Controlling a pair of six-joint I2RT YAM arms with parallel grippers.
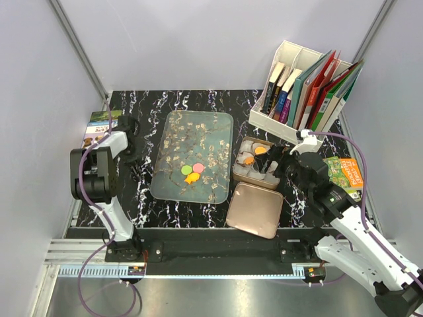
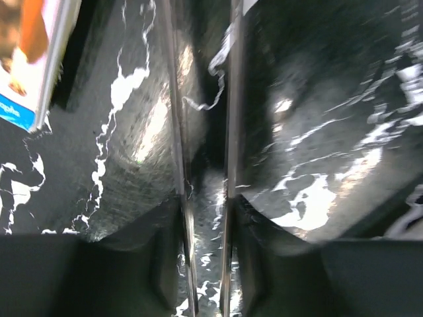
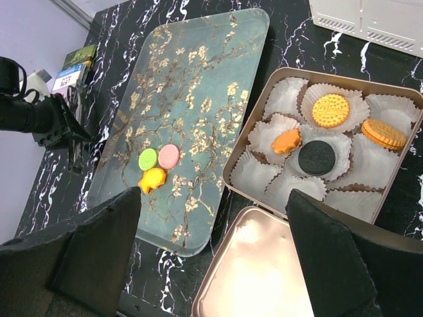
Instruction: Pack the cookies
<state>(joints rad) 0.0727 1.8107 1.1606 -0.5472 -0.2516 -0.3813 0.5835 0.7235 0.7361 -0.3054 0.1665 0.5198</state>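
Three cookies lie on the floral tray [image 3: 198,79]: a green one [image 3: 148,158], a pink one [image 3: 169,155] and an orange fish-shaped one [image 3: 152,179]. The open tin [image 3: 229,173] holds white paper cups with a yellow round cookie [image 3: 330,109], an orange round one [image 3: 383,133], an orange fish [image 3: 286,140] and a black one [image 3: 317,157]. My right gripper [image 3: 211,198] is open and empty, held above the tin. My left gripper [image 1: 129,142] rests low over the table left of the tray, its fingers close together with nothing between them.
A white holder of books [image 1: 304,86] stands at the back right. A booklet [image 1: 99,125] lies at the left table edge and a green packet [image 1: 347,173] at the right edge. The tray [image 1: 193,155] fills the table's middle.
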